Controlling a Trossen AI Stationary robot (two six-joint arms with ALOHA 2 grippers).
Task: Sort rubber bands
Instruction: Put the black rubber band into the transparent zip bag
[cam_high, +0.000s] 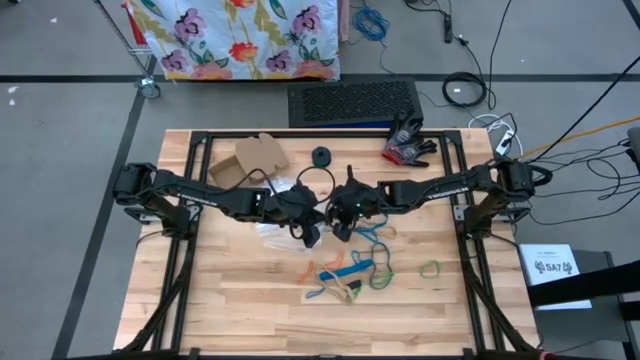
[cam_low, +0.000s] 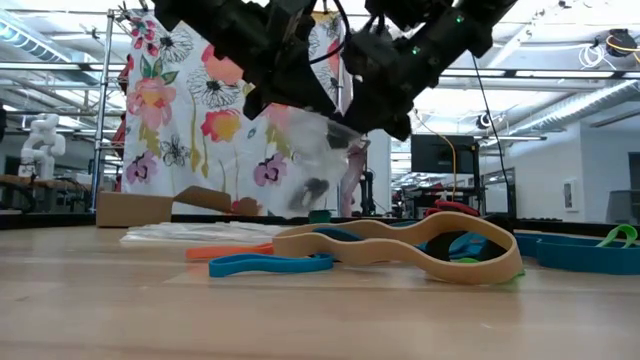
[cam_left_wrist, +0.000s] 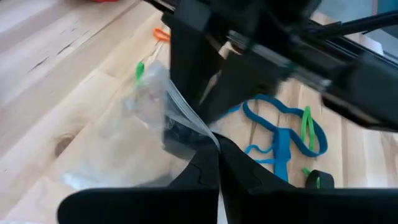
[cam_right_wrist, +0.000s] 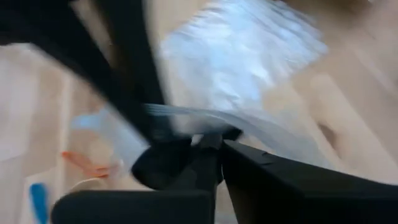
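Both grippers at table centre: left gripper (cam_left_wrist: 217, 163) pinched closed on clear plastic bag (cam_left_wrist: 130, 134); right gripper (cam_right_wrist: 219, 155) grips same bag's edge. Coloured rubber bands (cam_high: 350, 272) lie nearer.

Even overhead light, soft shadows; right wrist view motion-blurred, low view backlit.

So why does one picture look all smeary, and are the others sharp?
The right wrist view is smeared by motion, so the clear plastic bag is streaky; the left wrist view shows the blue rubber bands sharply; the low view is crisp on the tan rubber band up close, with bright ceiling lights behind.
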